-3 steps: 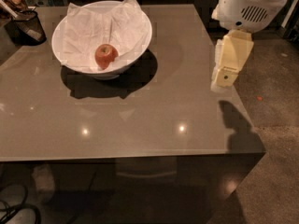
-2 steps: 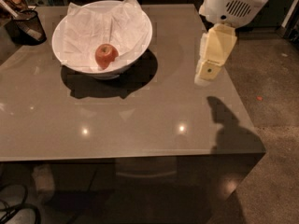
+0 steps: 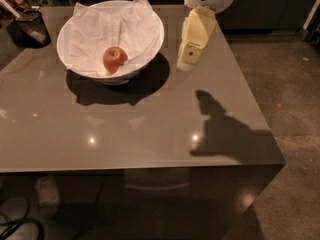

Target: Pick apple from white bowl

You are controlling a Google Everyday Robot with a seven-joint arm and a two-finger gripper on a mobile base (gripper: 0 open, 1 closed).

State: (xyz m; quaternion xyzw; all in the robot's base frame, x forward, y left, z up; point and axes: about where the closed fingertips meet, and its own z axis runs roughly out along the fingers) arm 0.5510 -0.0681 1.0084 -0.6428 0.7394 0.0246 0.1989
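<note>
A small red-orange apple (image 3: 115,59) lies inside the large white bowl (image 3: 150,46), on crumpled white paper. The bowl stands at the back left of the grey table (image 3: 150,134). My gripper (image 3: 189,59) hangs from the white arm at the top of the view, its cream-coloured fingers pointing down. It is above the table just to the right of the bowl's rim, apart from the bowl and the apple. It holds nothing.
A small black mesh cup (image 3: 29,28) with items in it stands at the far left back corner. The table's right edge meets a speckled floor (image 3: 295,109). Cables lie on the floor at the bottom left (image 3: 20,224).
The gripper has moved left across the table toward the bowl, and its shadow moved left with it. The apple and bowl have not moved.
</note>
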